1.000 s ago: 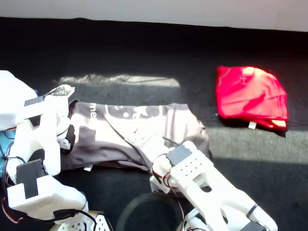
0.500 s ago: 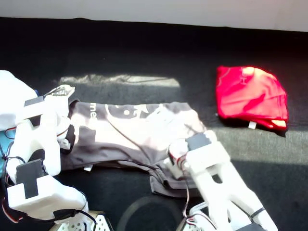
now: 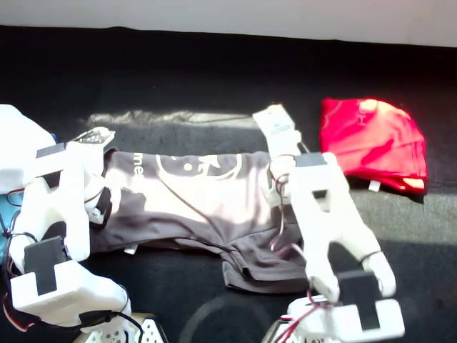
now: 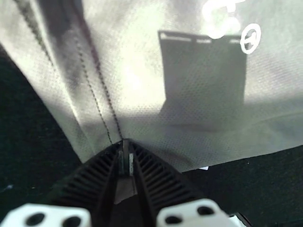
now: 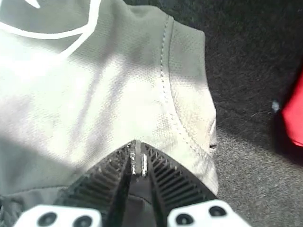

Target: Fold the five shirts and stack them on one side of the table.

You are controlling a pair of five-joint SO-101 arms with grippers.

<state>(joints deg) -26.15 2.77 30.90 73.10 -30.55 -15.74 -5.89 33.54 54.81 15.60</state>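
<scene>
On the dark table (image 3: pixel 214 78) the grey shirt (image 3: pixel 193 196) lies spread out between the two arms, print side up, with its near edge bunched and wrinkled. The folded red shirt (image 3: pixel 375 146) rests well apart, on the right side.

The left gripper (image 4: pixel 124 149) has its jaws pressed together on the shirt's edge, just where a stitched seam runs into them. The right gripper (image 5: pixel 136 153) is also closed tight, but holds nothing, moving over the grey cloth at the opposite end, near a curved hem.

I judge this shirt to be light, thin and very soft. It has no stiffness at all, so it will sag and wrinkle wherever nothing supports it. The knit looks a little smooth and may slip out of a shallow pinch. The best places to take hold are the seams and hems, because the cloth is doubled and firmer there. Two holds far apart can stretch the cloth flat; a single hold in the middle would only bunch it. The shirt is not fragile, but a hard pull may drag the whole piece over the table.
</scene>
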